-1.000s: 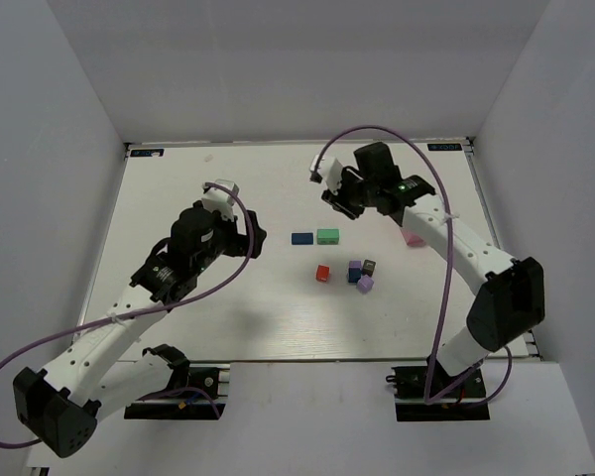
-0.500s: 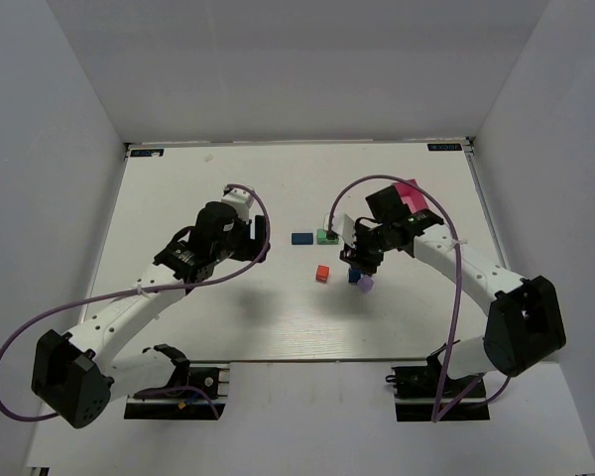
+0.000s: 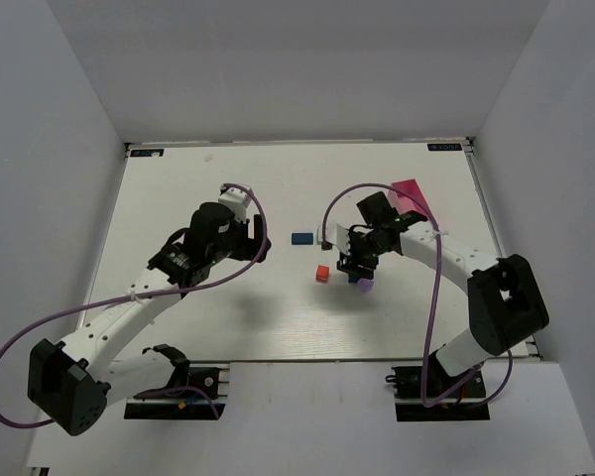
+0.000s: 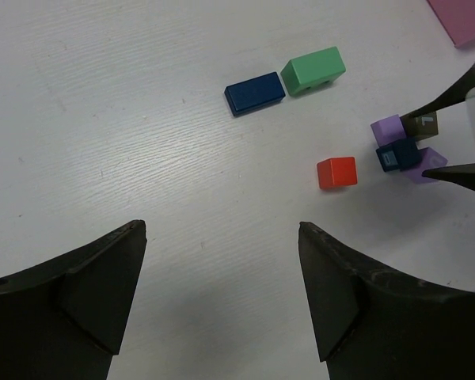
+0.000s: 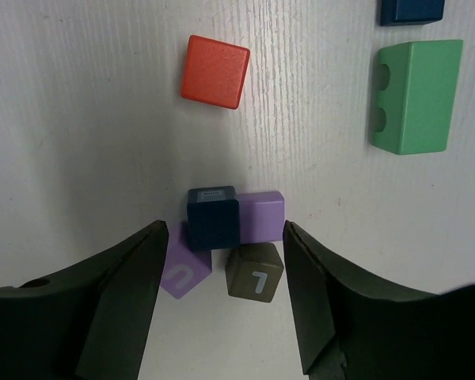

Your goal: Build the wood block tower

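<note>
Four small blocks sit clustered mid-table: a dark blue cube [image 5: 213, 216], a purple block [image 5: 261, 215], a lilac block [image 5: 182, 269] marked with a letter, and a dark block [image 5: 255, 271]. My right gripper [image 5: 226, 229] is open, low over this cluster [image 3: 360, 281], with one finger on each side, gripping nothing. A red cube [image 5: 214, 71] [image 3: 322, 274], a green block [image 5: 416, 96] and a flat blue block [image 3: 301, 238] lie apart from it. My left gripper [image 4: 222, 233] is open and empty, above bare table left of the blocks [image 3: 250, 243].
A pink tray [image 3: 409, 193] lies at the back right, behind the right arm, and also shows in the left wrist view [image 4: 463, 17]. The right gripper's fingertips [image 4: 459, 170] show at the right edge of the left wrist view. White walls surround the table.
My right gripper has moved from the back of the table forward and down over the block cluster. My left gripper has shifted a little right, toward the blocks.
</note>
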### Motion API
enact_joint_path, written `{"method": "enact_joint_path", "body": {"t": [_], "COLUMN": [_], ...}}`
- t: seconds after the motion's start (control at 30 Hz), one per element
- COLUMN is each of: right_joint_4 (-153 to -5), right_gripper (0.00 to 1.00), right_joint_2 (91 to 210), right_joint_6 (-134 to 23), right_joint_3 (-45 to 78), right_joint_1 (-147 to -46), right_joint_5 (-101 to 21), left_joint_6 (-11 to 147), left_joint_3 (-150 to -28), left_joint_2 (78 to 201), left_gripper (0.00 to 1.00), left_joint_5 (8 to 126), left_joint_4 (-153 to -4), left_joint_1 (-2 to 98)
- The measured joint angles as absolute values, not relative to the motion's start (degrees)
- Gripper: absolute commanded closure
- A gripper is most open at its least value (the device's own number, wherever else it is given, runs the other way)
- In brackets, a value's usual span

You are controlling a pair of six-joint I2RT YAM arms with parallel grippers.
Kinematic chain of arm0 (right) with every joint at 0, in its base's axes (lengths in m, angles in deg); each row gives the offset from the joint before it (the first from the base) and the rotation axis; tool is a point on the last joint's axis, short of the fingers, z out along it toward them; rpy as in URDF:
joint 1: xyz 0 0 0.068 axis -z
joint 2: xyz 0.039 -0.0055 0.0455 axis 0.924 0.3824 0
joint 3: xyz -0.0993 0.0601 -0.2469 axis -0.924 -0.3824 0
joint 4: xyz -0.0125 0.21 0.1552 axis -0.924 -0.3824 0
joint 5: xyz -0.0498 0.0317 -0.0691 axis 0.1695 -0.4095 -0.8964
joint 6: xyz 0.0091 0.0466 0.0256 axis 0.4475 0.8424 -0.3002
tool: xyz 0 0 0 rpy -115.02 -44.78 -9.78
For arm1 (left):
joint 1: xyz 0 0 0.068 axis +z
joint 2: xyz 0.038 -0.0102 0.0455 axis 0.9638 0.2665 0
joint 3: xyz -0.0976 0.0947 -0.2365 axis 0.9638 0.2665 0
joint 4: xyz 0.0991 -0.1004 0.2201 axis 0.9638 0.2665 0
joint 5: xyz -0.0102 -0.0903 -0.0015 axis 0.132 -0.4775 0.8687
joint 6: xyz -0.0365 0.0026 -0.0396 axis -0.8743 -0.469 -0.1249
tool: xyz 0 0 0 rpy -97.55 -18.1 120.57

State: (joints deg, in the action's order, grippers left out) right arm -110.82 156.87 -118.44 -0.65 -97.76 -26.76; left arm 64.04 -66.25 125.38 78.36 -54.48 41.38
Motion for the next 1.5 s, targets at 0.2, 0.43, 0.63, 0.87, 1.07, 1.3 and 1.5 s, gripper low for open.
{"method": "enact_joint_path", "body": {"t": [0.2,0.43,0.63,0.87,1.07,1.3,1.5], "right_joint_4": [-110.5,-109.6,-109.8,-109.7,-110.1,-112.0,-115.7], "right_gripper": [0.31,0.29,0.32,0.42,0.57,0.8,0.83], "right_joint_2": [157.9,158.2,161.2,163.4,164.9,165.5,165.5], "right_joint_6": [-119.9,-124.3,-127.4,-127.6,-127.6,-127.5,-126.5], "right_joint_3": [-0.7,-1.3,-1.3,-1.3,-1.2,0.4,5.4], "right_joint_1": [-97.8,-97.7,-97.6,-97.6,-97.6,-97.6,-97.6], "right_joint_5": [-27.0,-27.0,-26.6,-27.0,-27.7,-27.7,-26.6], "left_joint_6": [64.1,64.1,64.1,64.1,64.1,64.1,64.1], "left_joint_3": [-66.2,-66.2,-66.2,-66.2,-66.2,-66.2,-66.2], "left_joint_2": [124.4,123.9,123.4,122.9,122.9,122.9,122.6], "left_gripper": [0.1,0.1,0.1,0.1,0.1,0.1,0.1], "left_joint_5": [77.4,76.3,76.2,75.5,75.3,75.2,75.2], "left_joint_4": [-54.8,-54.8,-54.9,-54.9,-54.8,-54.8,-54.9], "left_joint_1": [41.4,41.4,41.4,41.4,41.4,41.4,41.4]}}
